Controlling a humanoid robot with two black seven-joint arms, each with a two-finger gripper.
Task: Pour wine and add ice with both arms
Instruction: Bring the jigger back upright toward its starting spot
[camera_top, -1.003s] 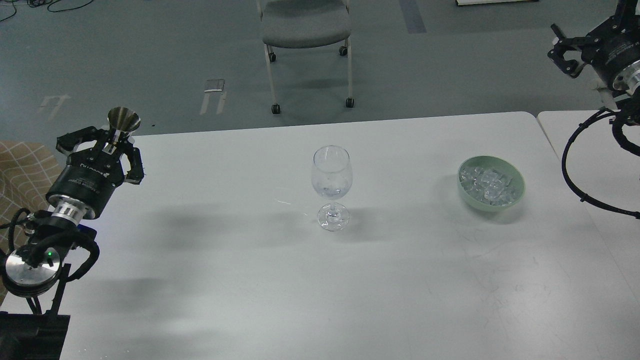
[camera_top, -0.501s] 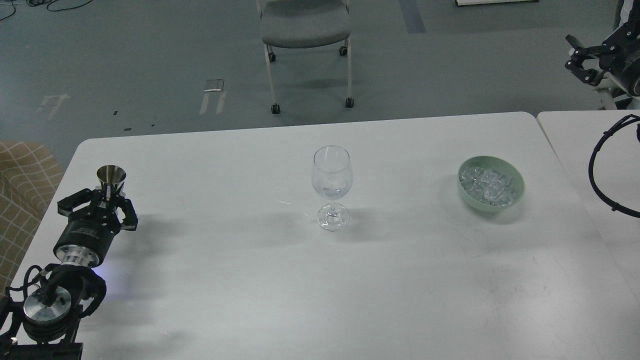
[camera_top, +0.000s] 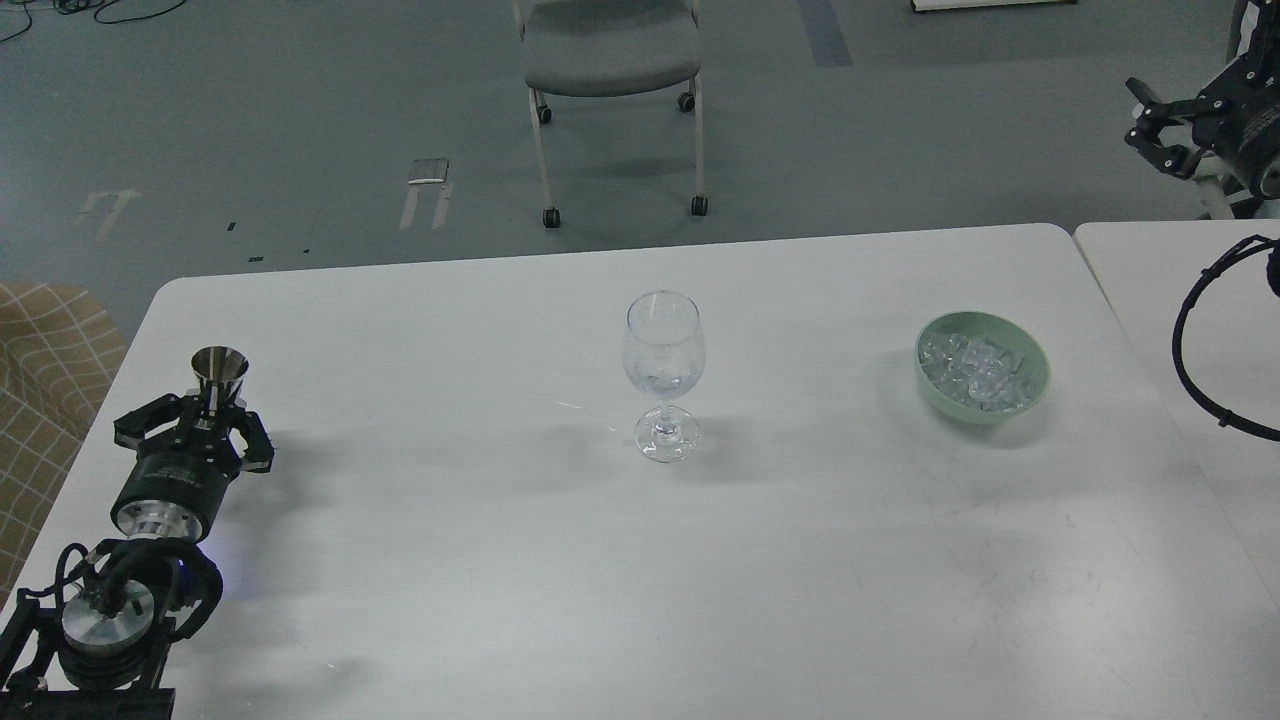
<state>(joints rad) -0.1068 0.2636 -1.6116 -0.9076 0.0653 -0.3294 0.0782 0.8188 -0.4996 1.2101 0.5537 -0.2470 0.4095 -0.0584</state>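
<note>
A clear wine glass (camera_top: 663, 350) stands upright at the table's middle, with a shallow pool of clear wine (camera_top: 661, 382) in its bowl. A pale green bowl (camera_top: 1030, 391) at the right holds a heap of ice cubes (camera_top: 975, 367). My left gripper (camera_top: 205, 408) is at the table's left edge, shut on the stem of a small metal measuring cup (camera_top: 220, 366), which it holds upright a little above the table. My right gripper (camera_top: 1160, 125) hangs high at the far right, beyond the table, open and empty, far from the bowl.
A white table (camera_top: 600, 580) carries everything. A second white table (camera_top: 1180, 290) abuts it at the right, under my right arm's cable loop (camera_top: 1195, 380). A grey wheeled chair (camera_top: 610, 50) stands on the floor behind. A tan chequered cushion (camera_top: 50, 380) lies at the left.
My left gripper has come down and back towards me with the metal cup, from above the far left corner to a little above the table. My right gripper has barely moved.
</note>
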